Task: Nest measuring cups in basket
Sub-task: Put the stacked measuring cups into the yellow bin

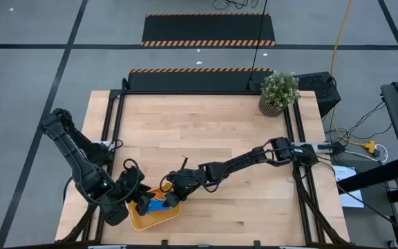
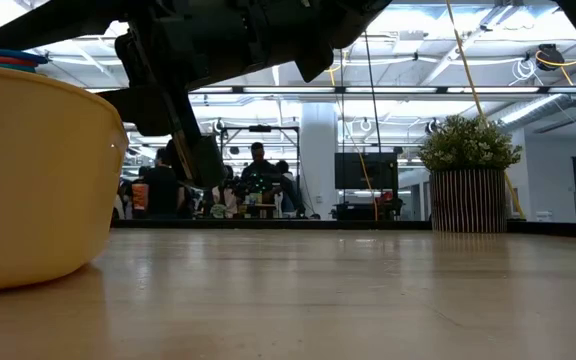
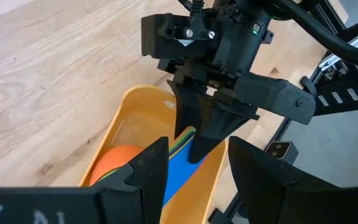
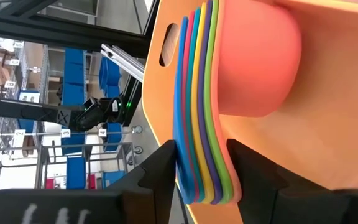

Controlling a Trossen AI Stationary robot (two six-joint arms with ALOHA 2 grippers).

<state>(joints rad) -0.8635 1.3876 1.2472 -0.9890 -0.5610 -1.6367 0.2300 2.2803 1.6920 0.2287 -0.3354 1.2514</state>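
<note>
Basket (image 1: 159, 218): yellow-orange, at the table's (image 1: 206, 131) near edge. Measuring cups (image 4: 204, 118): nested inside it, handles stacked.
Right gripper (image 4: 201, 171): fingers straddle the handle stack; clamped or loose, cannot tell.
Left gripper (image 3: 197, 171): fingers apart, empty, just beside the basket, facing the right gripper.
Potted plant (image 1: 278, 92): far corner, well apart.

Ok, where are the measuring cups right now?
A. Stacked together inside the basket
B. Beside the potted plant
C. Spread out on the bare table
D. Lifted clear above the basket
A: the right wrist view shows the measuring cups stacked with handles fanned together inside the basket, with the right gripper jaws standing either side of the handles.
</note>
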